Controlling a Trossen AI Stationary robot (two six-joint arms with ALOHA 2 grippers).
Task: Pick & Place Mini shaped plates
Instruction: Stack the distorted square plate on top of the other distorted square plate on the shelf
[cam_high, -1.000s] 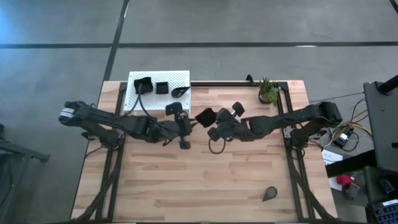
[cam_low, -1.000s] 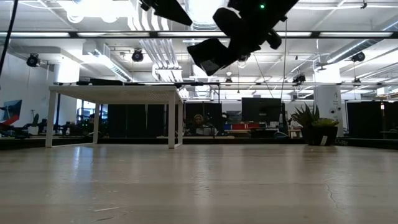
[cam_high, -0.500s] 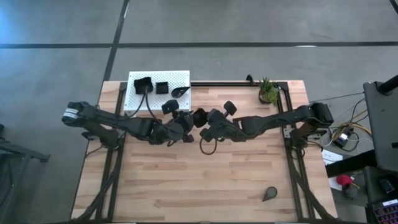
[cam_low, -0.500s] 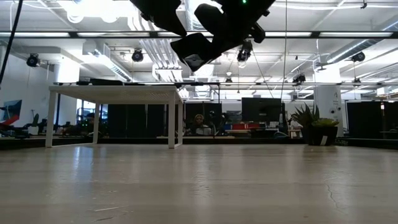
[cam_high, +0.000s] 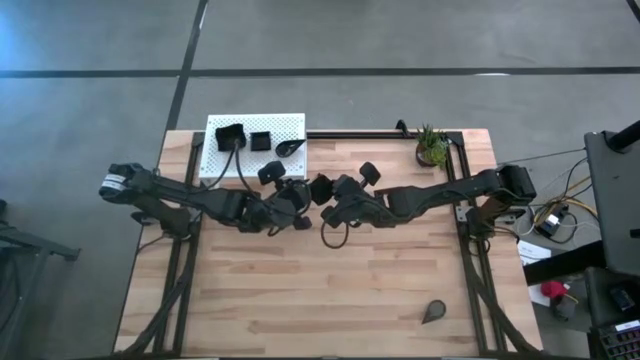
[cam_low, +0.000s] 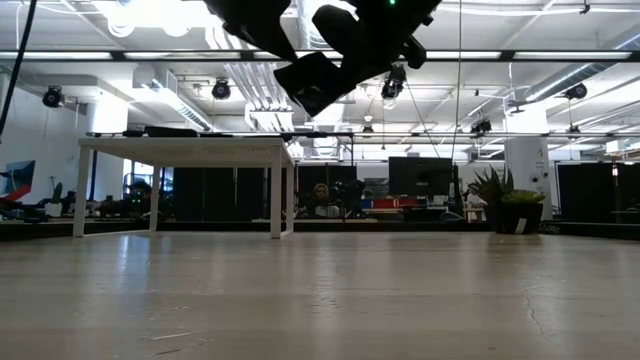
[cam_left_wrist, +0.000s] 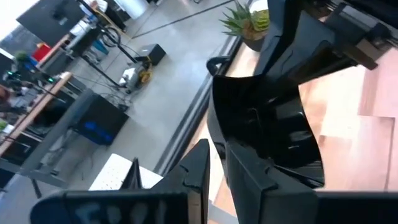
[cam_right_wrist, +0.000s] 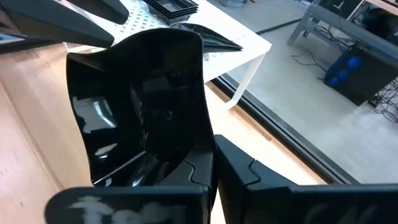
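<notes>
Glossy black plate (cam_right_wrist: 146, 106), larger kind with upturned wavy rim, reflections on inner surface, held in air at centre of high frame, above bench (cam_high: 330, 280). Right gripper (cam_high: 330, 200): jaws clamped tight on plate rim. Left gripper (cam_high: 297, 197) meets it at same plate (cam_left_wrist: 267, 118); jaws part open, astride opposite edge, grip not clear. More black plates (cam_high: 258, 140), some stacked, on white perforated platform (cam_high: 290, 127), upper left. Teardrop plate (cam_high: 434, 312) alone on bench, lower right.
</notes>
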